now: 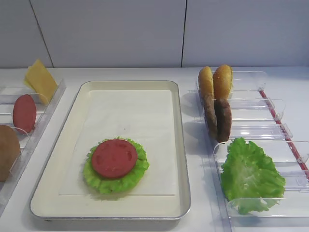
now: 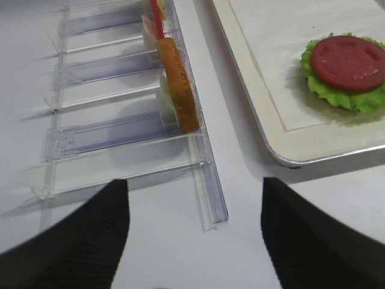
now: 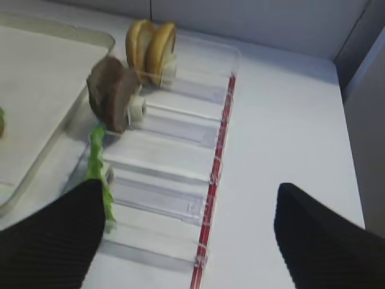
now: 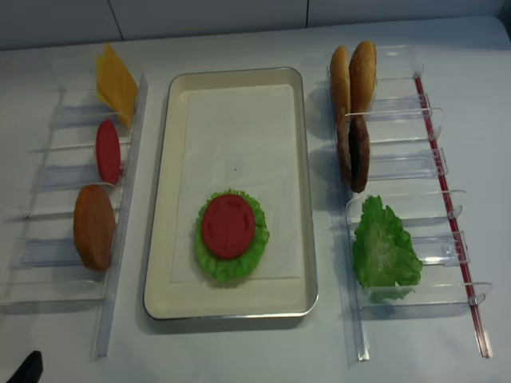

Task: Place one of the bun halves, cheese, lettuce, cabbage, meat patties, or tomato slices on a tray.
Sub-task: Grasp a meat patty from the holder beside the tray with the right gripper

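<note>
On the tray [image 1: 181, 159], lettuce [image 1: 116, 181] carries a tomato slice [image 1: 114, 158] (placed, I judge); both grippers [image 3: 186, 238] [image 2: 195, 238] spread, next probably patties [image 1: 218, 118], right of the tray.

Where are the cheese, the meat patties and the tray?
cheese [image 4: 116, 82]: realsense high view, middle of the slice.
meat patties [image 1: 218, 117]: high view, between the upright discs' edges.
tray [image 4: 236, 74]: realsense high view, far rim.
</note>
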